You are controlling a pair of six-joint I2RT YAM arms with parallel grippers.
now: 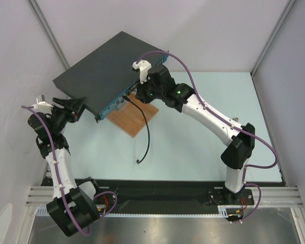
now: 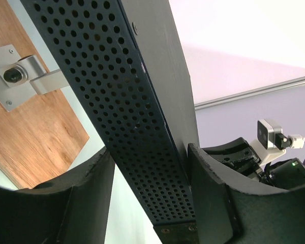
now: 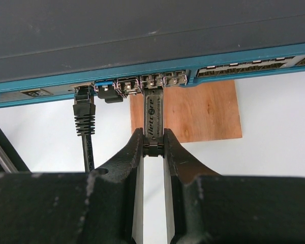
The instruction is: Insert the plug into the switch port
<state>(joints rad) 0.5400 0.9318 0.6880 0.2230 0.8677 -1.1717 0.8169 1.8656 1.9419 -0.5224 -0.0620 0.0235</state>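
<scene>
The switch (image 1: 107,66) is a flat dark grey box with a teal front face (image 3: 234,58), raised at an angle over the table. My left gripper (image 1: 79,104) is shut on its left corner. In the left wrist view my left gripper (image 2: 150,152) has a finger on each side of the switch's perforated side (image 2: 127,101). My right gripper (image 1: 133,94) is at the front face. The right wrist view shows my right gripper (image 3: 153,134) shut on the plug (image 3: 153,109), a narrow grey lettered module. Its far end meets the row of ports (image 3: 152,80); how deep it sits is hidden.
A black cable (image 3: 85,114) sits in a port left of the plug and trails over the table (image 1: 146,132). A brown wooden board (image 1: 134,119) lies under the switch's front, and a metal bracket (image 2: 20,76) is fixed to it. White walls enclose the table.
</scene>
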